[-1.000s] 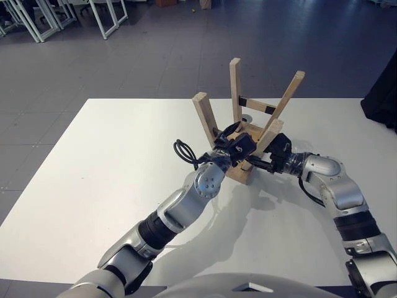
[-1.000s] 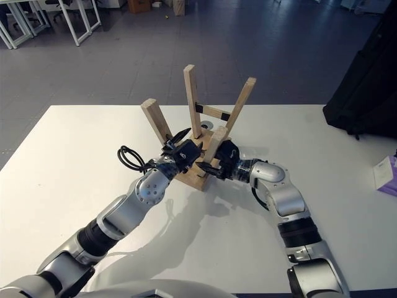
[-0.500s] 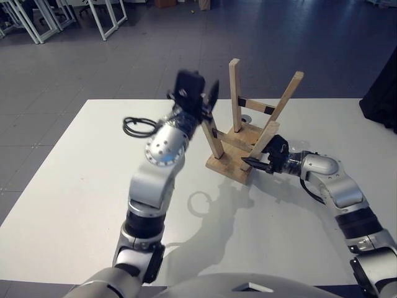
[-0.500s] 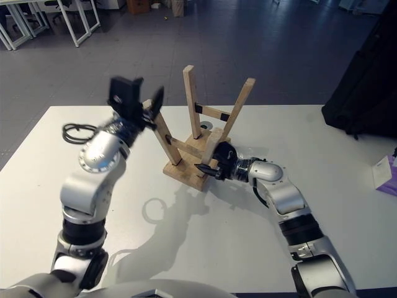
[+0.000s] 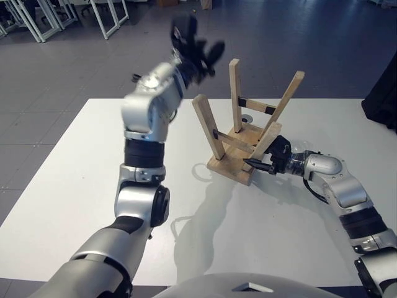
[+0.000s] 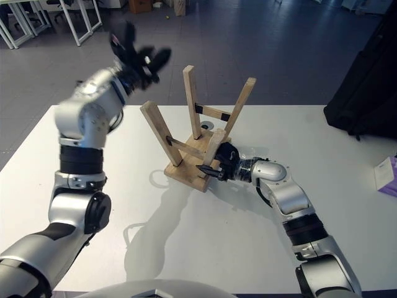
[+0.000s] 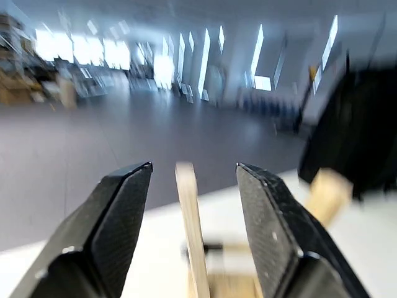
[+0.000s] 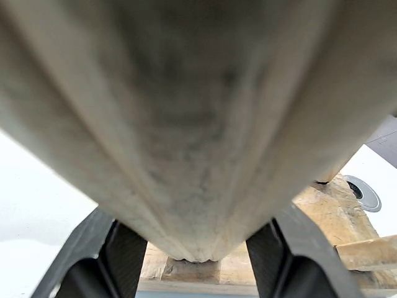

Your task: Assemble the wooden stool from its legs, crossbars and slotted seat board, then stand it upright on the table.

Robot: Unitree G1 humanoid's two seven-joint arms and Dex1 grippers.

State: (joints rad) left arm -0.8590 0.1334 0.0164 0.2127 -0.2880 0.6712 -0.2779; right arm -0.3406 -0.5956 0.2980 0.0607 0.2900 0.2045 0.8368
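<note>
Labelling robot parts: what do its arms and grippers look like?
The left arm and right arm have silver-grey shells with black joint bands; a black cable loops beside the right one. The left gripper and right gripper are black, with textured wedge-shaped fingers.

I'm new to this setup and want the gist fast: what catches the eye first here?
The stool stands upside down on the white table, seat board down. The left gripper hangs open high in the air to the left of the stool, while the right gripper is shut on a leg low by the seat board.
</note>
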